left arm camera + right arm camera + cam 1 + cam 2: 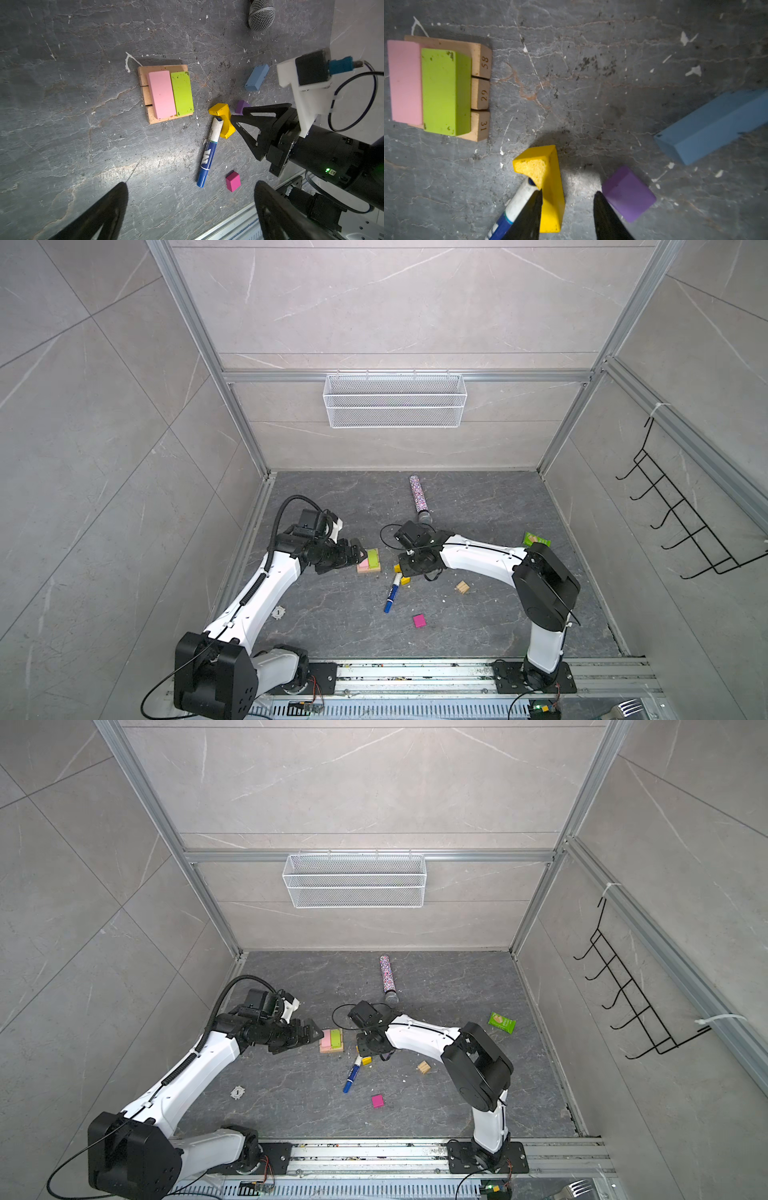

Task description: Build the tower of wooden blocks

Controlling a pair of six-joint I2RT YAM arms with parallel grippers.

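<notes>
Right wrist view — right gripper at yellow arch.

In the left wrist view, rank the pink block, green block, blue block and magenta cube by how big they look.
1. pink block and green block: too alike to rank
2. blue block
3. magenta cube: smallest, and it seems to lie farther from the camera than the pink and green blocks

Both top views: even, diffuse light, sharp; straight rails bow toward the edges. Right wrist view: dim, corners darkened; bright patch just beside the yellow arch, soft shadow round its end. Left wrist view: left gripper blurred.
</notes>
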